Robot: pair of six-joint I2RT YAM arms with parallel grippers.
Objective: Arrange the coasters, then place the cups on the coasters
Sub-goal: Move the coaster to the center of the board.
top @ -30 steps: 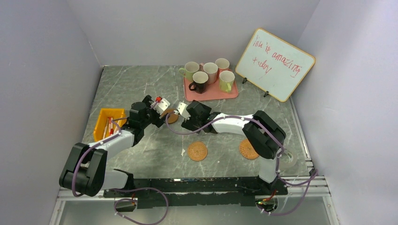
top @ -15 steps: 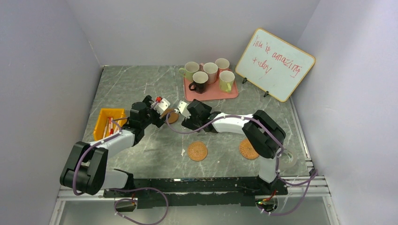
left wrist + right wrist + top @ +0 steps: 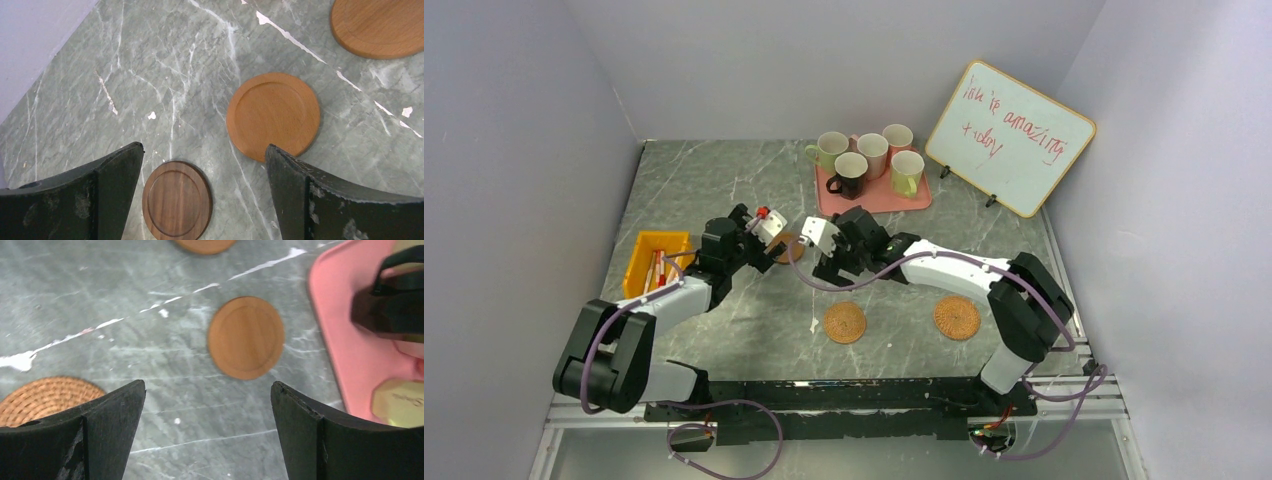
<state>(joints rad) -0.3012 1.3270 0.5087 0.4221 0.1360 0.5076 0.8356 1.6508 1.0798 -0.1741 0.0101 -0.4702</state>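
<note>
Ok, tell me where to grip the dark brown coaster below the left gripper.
Its rim, pinched across opposite edges, straight down from above with the left gripper. The dark brown coaster lies flat on the table, thin and round, so probably any angle across it works.

**Operator:** What stands at the back?

**Inspector:** You have a pink tray [image 3: 876, 204] lying flat on the grey marbled table [image 3: 704, 190], near the rear wall [image 3: 824, 60]. Just to its right, apart from it, a whiteboard [image 3: 1009, 138] with an orange rim leans back on dark feet. It carries two lines of red handwriting, too small to read with certainty.

**Operator:** And the left side?

**Inspector:** You will find a yellow bin [image 3: 649, 237] near the left edge. It holds red and white items that cannot be identified.
</note>
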